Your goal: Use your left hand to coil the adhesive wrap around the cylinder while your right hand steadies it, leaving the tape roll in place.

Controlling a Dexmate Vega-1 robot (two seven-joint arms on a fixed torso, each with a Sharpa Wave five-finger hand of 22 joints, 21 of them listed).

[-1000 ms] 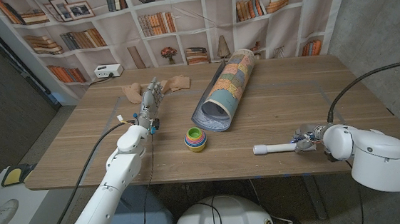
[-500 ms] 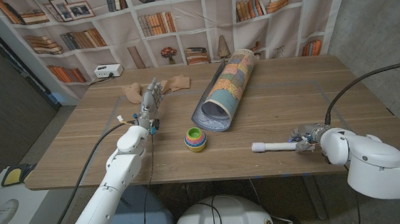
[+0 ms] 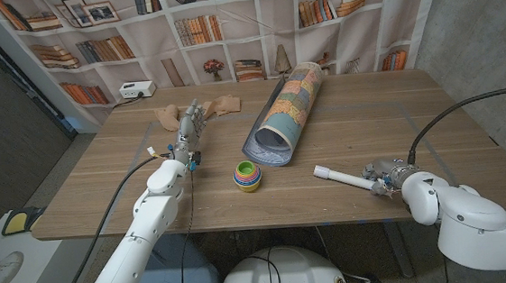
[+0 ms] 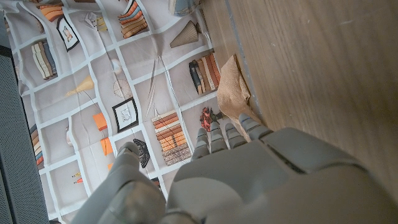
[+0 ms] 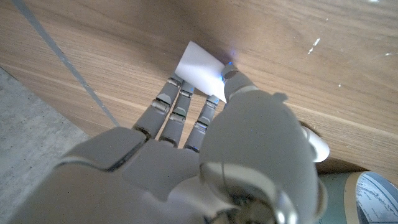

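I see a brown wooden desk (image 3: 352, 134) with a bookshelf curtain (image 3: 226, 26) behind it. My right hand (image 3: 384, 179) has its fingers (image 5: 180, 102) clamped on the white cylinder (image 3: 345, 179) near the front edge. My left hand (image 3: 190, 126) stands further back, fingers apart, holding nothing. The tan wrap (image 3: 218, 105) lies beside it. Colourful stacking cups (image 3: 248, 175) sit before a big rolled mat (image 3: 289, 111).

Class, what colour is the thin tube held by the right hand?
White tube, right hand; head view shows it best.
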